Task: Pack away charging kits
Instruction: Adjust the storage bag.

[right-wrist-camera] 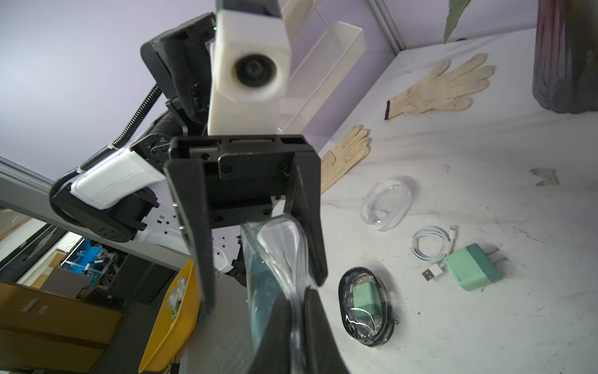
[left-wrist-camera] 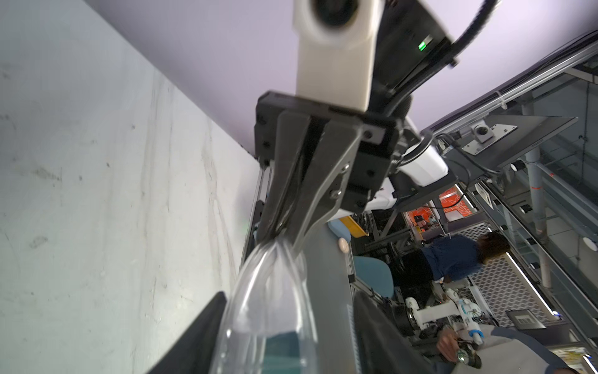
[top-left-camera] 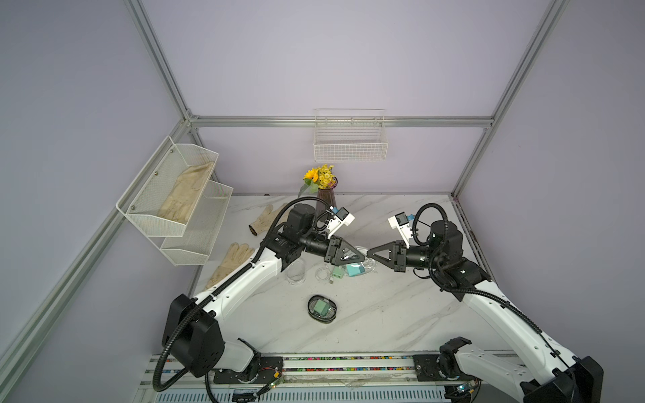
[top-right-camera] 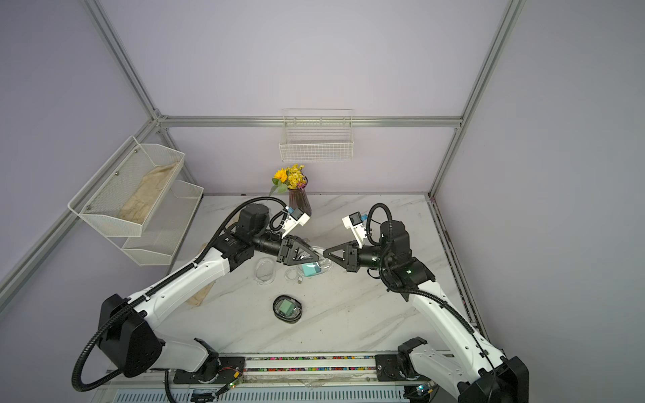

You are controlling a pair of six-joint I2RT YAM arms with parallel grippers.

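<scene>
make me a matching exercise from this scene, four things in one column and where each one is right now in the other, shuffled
Things
1. black-rimmed case
2. clear case holding the blue charger
3. loose mint-green charger
4. cream glove off the table

Places
A. in the upper wall basket
B. on the table beside the white cable
C. pinched in the right gripper
D. flat on the table, a second green charger inside

Pairs: 1-D, 2-C, 3-B, 4-A
</scene>
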